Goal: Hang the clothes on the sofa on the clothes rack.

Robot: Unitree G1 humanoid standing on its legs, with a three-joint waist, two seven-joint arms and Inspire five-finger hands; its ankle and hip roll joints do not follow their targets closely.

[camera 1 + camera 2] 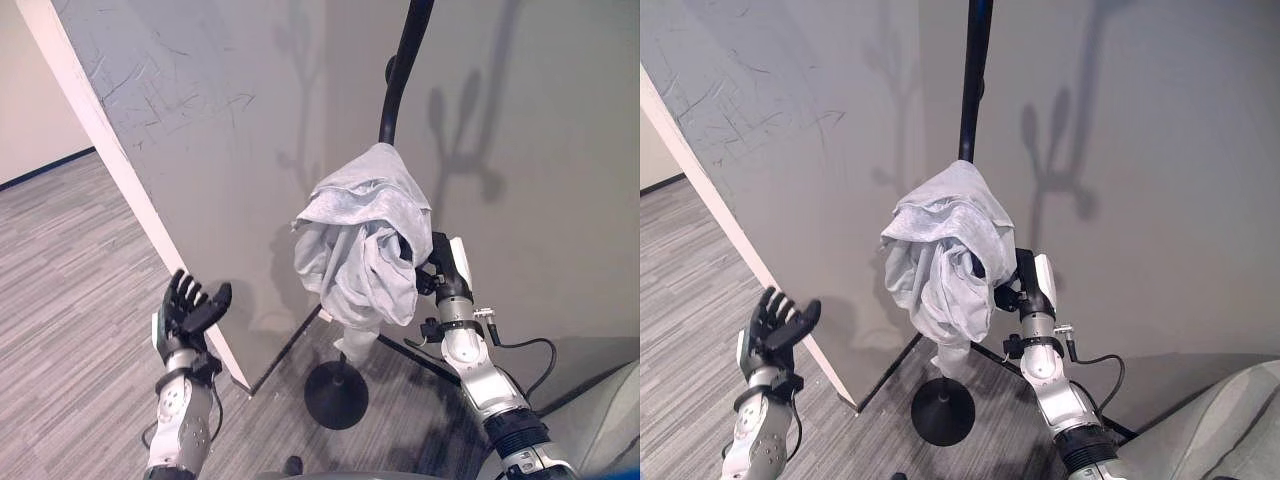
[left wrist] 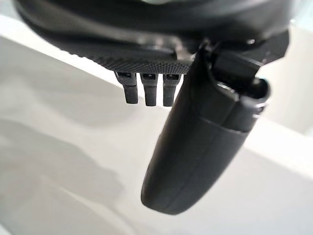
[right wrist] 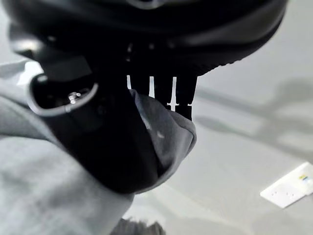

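A light grey garment [image 1: 360, 240] hangs bunched over a hook of the black clothes rack [image 1: 402, 70], whose round base [image 1: 336, 395] stands on the carpet. My right hand [image 1: 445, 265] is raised against the garment's right side. In the right wrist view a fold of the grey cloth [image 3: 166, 132] is pinched between the thumb [image 3: 107, 152] and the fingers. My left hand [image 1: 190, 310] is held up, open and holding nothing, well to the left of the rack, with its straight fingers [image 2: 149, 90] and thumb [image 2: 195, 147] facing the panel.
A grey partition panel with a white edge [image 1: 110, 150] stands close to my left hand and runs back behind the rack. A grey wall with a white socket [image 3: 288, 188] is behind. The sofa's corner [image 1: 600, 420] sits at lower right. Striped carpet [image 1: 70, 300] lies to the left.
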